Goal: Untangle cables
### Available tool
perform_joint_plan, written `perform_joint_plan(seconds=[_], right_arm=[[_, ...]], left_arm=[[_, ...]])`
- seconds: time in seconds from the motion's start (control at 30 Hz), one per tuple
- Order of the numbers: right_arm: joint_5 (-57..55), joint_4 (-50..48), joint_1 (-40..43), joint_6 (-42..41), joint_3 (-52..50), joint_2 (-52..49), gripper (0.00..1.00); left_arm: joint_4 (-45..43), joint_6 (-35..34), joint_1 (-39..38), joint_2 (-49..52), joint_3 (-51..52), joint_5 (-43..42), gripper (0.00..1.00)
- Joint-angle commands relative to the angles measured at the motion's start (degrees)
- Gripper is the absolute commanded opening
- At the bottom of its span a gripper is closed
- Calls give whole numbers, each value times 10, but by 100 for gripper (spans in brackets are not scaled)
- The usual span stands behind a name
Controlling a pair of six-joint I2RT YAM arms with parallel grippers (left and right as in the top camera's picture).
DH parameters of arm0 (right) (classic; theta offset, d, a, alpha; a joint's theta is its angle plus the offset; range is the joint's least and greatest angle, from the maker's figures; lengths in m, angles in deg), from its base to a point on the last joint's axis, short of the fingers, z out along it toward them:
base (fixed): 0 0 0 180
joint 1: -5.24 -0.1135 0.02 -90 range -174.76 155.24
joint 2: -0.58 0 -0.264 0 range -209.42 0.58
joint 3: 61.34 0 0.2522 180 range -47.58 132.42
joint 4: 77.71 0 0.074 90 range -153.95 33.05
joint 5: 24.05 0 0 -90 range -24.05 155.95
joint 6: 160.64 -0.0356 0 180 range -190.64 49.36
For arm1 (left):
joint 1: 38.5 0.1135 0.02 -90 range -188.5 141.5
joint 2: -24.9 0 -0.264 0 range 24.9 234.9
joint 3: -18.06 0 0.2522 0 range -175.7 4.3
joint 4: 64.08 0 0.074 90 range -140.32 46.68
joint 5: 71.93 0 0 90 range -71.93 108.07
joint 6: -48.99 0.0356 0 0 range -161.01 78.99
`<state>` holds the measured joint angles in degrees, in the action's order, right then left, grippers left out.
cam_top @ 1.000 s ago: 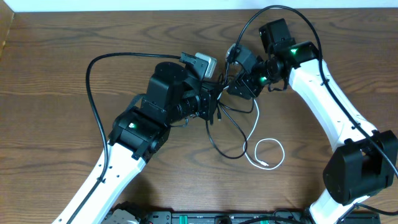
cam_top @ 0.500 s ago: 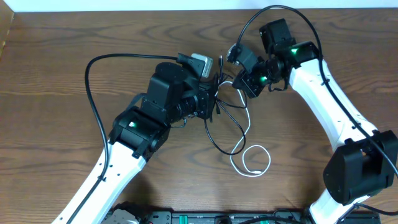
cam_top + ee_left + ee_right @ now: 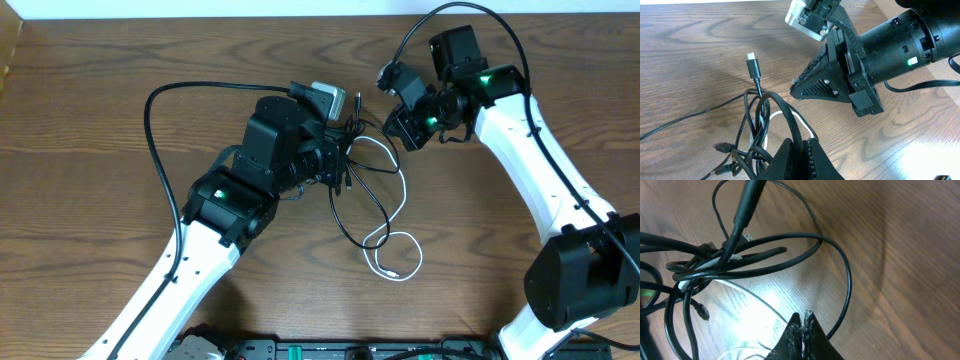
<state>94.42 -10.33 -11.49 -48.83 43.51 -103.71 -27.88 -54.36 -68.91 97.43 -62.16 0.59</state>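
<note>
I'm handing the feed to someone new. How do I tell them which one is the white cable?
Look at the upper middle of the overhead view, where my left gripper holds a tangle of black cables above the wooden table. The white cable leaves that tangle on its right side and runs down the picture, ending in a small loop on the wood. It is the only pale cord; every other one is black.

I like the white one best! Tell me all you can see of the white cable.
The white cable is thin, smooth and bendy, like plastic. Its upper part is threaded through the black cables in the tangle. From there it curves down over the wooden table and curls into one small loop, lying flat, with a little plug at its free end. Its other end is hidden in the tangle. Whether anything pinches it there, I cannot tell.
</note>
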Motion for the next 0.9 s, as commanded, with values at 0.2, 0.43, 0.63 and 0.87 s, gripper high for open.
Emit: perform_joint_plan(seconds=[0.2, 0.43, 0.63, 0.87], right_arm=[[60, 40, -23, 62, 5, 15, 33], [45, -24, -32, 70, -46, 15, 33], [44, -94, -32, 70, -85, 15, 37], [10, -108, -30, 28, -81, 16, 1]], left_arm=[[-16, -1, 2, -7, -9, 1, 7], [-18, -1, 2, -13, -9, 0, 7], [-15, -1, 2, -14, -9, 0, 7], [-3, 0, 2, -14, -9, 10, 7]])
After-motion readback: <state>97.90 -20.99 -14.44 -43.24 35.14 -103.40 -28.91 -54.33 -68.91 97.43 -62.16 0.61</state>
